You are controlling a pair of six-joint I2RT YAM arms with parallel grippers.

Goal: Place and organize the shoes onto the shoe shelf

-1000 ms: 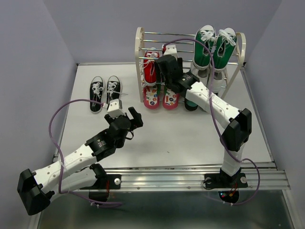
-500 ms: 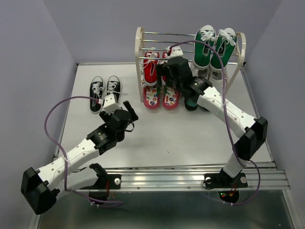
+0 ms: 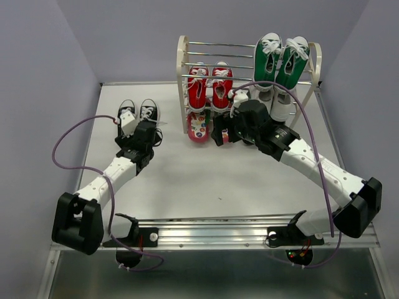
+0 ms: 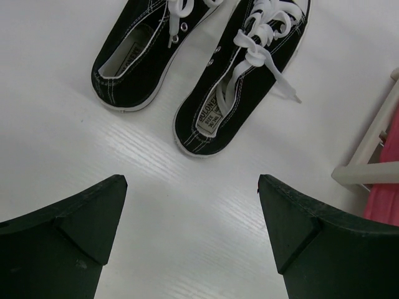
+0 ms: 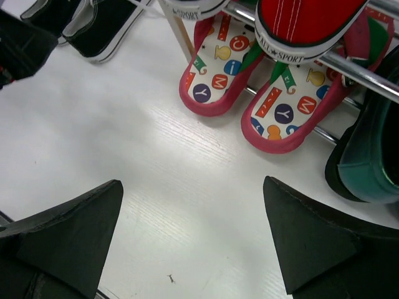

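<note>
now the left gripper (image 4: 190, 187) hangs low over the white table (image 3: 206, 174), its two dark fingers spread wide with nothing between them. just ahead of it the black sneakers (image 4: 240, 81) with white laces lie side by side on the table, heels toward the fingers. they are left of the shoe shelf (image 3: 182, 68) and apart from it. the right gripper (image 5: 192, 187) is likewise spread wide and holds nothing, hovering in front of the shelf's lower left part. right ahead of it the flip-flops (image 5: 218, 78), pink-rimmed with printed footbeds, lie side by side at the foot of the shelf, heels out toward the fingers and toes under the tier above. on the left half of that tier stand the red sneakers (image 3: 221, 84), white-soled, side by side, heels outward. the green-and-white sneakers (image 3: 280, 56) lean on the top right of the shelf, and dark green boots (image 5: 368, 156) sit low on the right beside the flip-flops.
</note>
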